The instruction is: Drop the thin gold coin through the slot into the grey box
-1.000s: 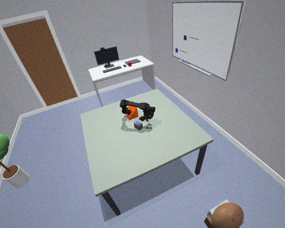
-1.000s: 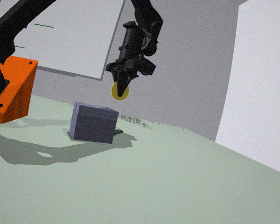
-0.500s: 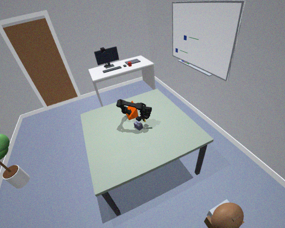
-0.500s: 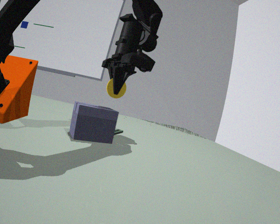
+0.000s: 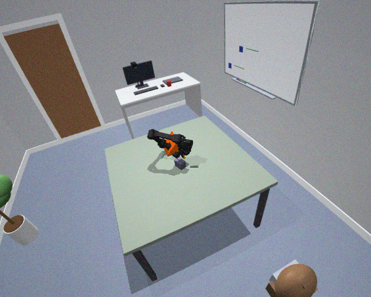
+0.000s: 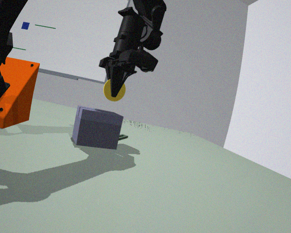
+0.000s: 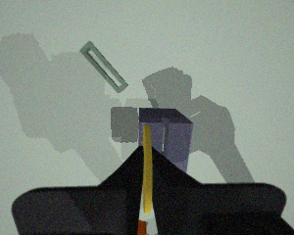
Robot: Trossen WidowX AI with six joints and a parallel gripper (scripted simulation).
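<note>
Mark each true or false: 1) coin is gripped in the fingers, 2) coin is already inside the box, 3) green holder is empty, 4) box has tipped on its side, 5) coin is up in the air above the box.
1) The coin is gripped in the gripper fingers. True.
2) The coin is already inside the grey box. False: it is outside, pinched on edge between the fingers.
3) The dark-green holder is empty. True: the wrist view shows only its bare frame on the table.
4) The box has tipped on its side. False: it sits flat on the table, lid up.
5) The coin is in the air, higher than the box. True: the exterior view shows a clear gap between coin and lid.
</note>
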